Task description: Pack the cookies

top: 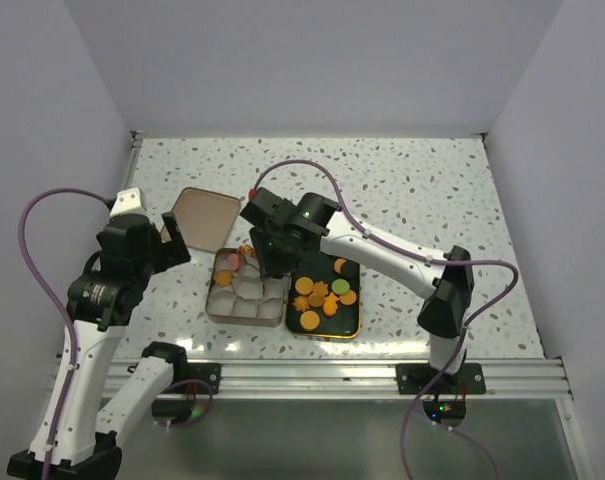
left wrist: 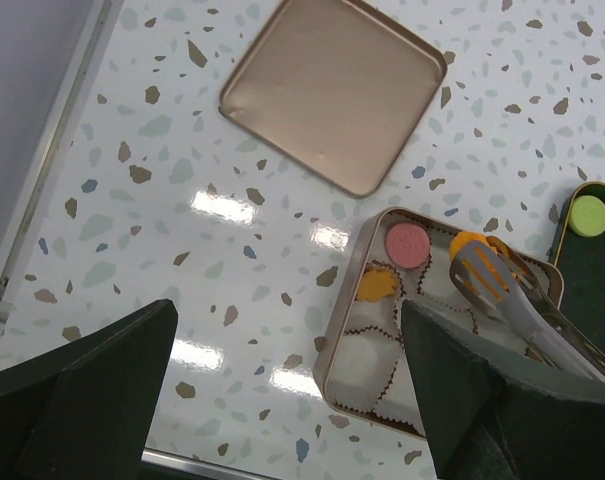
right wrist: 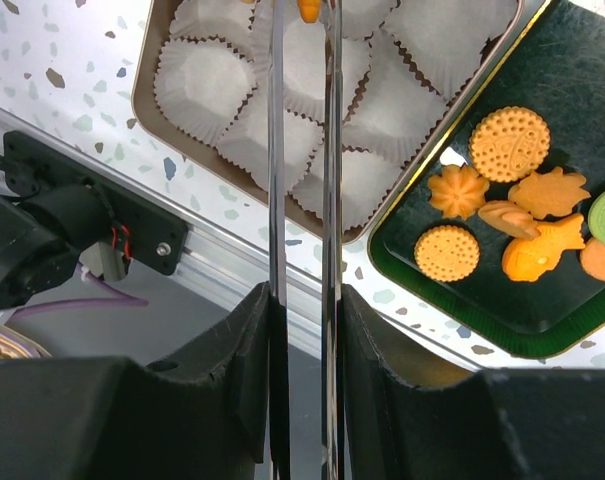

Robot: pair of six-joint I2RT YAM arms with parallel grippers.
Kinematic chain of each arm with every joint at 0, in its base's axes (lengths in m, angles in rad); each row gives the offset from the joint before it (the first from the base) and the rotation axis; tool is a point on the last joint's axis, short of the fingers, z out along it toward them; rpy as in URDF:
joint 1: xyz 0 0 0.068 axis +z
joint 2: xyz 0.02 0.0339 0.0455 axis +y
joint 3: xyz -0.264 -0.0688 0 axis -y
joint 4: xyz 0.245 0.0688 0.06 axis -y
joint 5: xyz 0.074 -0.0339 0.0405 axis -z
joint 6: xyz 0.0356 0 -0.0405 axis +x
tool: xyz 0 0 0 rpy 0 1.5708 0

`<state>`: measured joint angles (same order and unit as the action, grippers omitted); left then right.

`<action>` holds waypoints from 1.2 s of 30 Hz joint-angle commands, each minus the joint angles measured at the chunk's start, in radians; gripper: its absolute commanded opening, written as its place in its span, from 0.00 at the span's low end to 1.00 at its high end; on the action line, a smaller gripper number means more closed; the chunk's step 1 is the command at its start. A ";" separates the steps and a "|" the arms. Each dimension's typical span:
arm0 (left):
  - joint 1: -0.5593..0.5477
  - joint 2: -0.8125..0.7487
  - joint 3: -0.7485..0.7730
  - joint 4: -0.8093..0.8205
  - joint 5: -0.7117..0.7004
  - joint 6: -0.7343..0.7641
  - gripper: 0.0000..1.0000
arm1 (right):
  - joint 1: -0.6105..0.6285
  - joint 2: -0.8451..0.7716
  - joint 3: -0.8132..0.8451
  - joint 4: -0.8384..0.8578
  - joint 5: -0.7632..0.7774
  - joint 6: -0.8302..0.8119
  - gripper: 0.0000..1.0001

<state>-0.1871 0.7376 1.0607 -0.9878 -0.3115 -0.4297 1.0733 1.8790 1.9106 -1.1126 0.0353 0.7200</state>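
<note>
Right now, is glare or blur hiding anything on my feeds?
Left wrist view: bright glare patches on the table, none over the cookies; right wrist view: tongs glint, right end effector is dark and soft, cookies on the dark tray sharp; top view: small glare patches near the table's front edge, none over the cookies.

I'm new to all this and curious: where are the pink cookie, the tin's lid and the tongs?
pink cookie (left wrist: 408,245): left wrist view, centre of its face.
tin lid (left wrist: 332,90): left wrist view, middle of its flat face.
tongs (left wrist: 517,308): left wrist view, arm behind the slotted tip.
</note>
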 commanded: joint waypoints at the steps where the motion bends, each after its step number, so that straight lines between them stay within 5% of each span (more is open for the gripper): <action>1: -0.006 -0.013 0.001 0.037 -0.069 0.043 1.00 | -0.003 0.015 0.065 -0.023 0.018 -0.027 0.27; 17: -0.011 -0.110 -0.077 0.124 -0.029 0.077 1.00 | -0.001 0.078 0.100 -0.053 0.054 -0.034 0.48; 29: -0.012 -0.118 -0.077 0.124 -0.014 0.077 1.00 | -0.010 0.010 0.205 -0.130 0.132 -0.053 0.49; 36: -0.015 -0.115 -0.084 0.140 0.026 0.097 1.00 | -0.148 -0.130 0.052 -0.118 0.147 -0.074 0.49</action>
<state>-0.1936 0.6235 0.9833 -0.8974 -0.3130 -0.3653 1.0092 1.8725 2.0197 -1.2160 0.1390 0.6659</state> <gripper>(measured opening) 0.997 0.491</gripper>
